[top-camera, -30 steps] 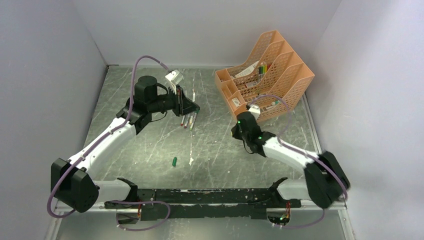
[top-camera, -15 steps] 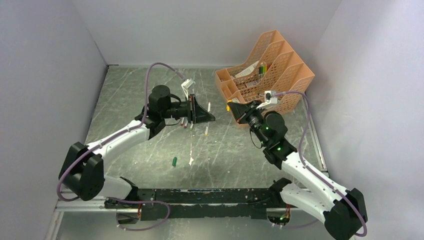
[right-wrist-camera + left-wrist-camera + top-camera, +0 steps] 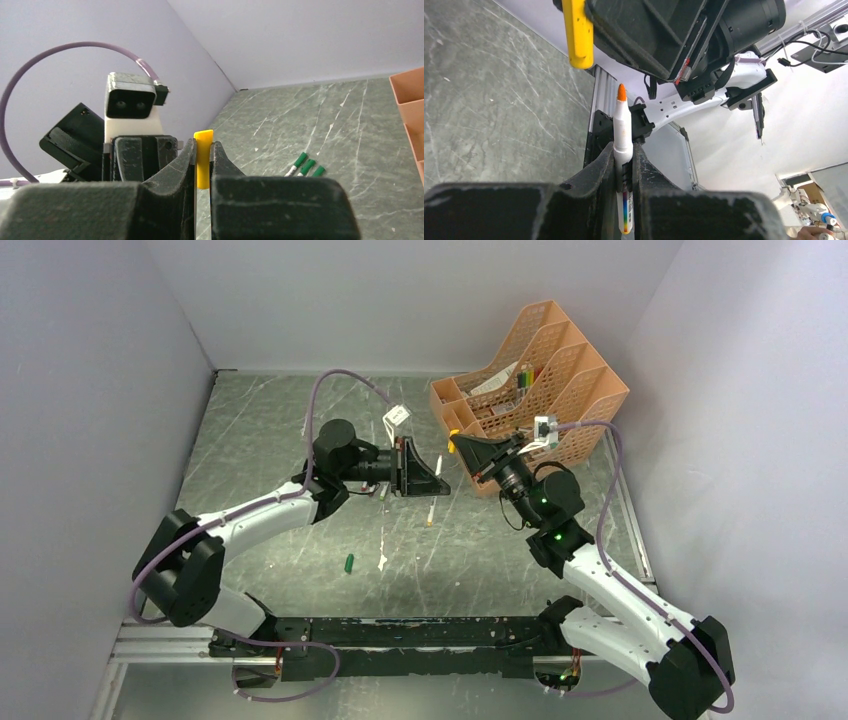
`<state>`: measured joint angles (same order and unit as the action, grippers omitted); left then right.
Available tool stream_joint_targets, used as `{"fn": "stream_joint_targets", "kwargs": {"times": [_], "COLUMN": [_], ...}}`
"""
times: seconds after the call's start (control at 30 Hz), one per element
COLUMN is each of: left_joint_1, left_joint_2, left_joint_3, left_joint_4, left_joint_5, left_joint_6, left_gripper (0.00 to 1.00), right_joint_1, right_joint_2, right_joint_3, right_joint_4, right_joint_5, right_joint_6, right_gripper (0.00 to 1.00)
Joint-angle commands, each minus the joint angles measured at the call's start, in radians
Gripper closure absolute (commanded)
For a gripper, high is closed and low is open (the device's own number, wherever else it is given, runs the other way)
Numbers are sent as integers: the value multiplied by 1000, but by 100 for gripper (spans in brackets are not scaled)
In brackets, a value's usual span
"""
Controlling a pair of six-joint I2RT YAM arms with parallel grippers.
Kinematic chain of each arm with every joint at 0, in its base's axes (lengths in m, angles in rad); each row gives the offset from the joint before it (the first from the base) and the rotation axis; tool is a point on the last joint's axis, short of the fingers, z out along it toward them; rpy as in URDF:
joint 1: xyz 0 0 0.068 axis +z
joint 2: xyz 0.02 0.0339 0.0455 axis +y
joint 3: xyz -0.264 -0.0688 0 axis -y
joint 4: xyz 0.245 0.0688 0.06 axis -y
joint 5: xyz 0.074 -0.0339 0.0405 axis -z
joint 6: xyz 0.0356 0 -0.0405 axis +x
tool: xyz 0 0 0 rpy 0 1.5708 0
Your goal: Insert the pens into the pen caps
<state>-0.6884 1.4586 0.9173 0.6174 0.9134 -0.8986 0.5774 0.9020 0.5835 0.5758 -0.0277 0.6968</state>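
Observation:
My left gripper (image 3: 437, 483) is shut on a white pen (image 3: 622, 135) with an orange tip (image 3: 431, 510), held above the table; its two ends stick out either side of the jaws. My right gripper (image 3: 458, 447) is shut on a yellow cap (image 3: 203, 157), close to the pen's tip and just up and left of it in the left wrist view (image 3: 578, 35). Three pens with green caps (image 3: 306, 166) lie together on the table. One loose dark green cap (image 3: 349, 563) lies near the front.
An orange mesh organizer (image 3: 590, 400) stands at the back right, holding multicoloured markers (image 3: 522, 377). A tiny white scrap (image 3: 382, 562) lies beside the loose green cap. Grey walls close in the left, back and right sides.
My left gripper has carried the pen to the right, away from the pens on the table. My right arm has swung up and left, bringing the yellow cap close to the pen's tip.

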Motion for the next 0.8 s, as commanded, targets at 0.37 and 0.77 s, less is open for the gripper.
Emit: {"fn": "stream_joint_targets", "kwargs": {"times": [0.37, 0.77], "left_joint_1": [-49, -50], "left_joint_2": [44, 52], "left_joint_3": [44, 90], "left_joint_4": [-32, -63], "left_joint_5": [0, -13], "left_joint_6": [69, 98], "left_gripper": [93, 93], "right_joint_1": [-5, -5], "right_joint_2": [-6, -34], "right_joint_3": [39, 21], "right_joint_4": [52, 20], "right_joint_5": [-48, -49], "right_joint_6": [-8, -6], "right_gripper": [100, 100]}}
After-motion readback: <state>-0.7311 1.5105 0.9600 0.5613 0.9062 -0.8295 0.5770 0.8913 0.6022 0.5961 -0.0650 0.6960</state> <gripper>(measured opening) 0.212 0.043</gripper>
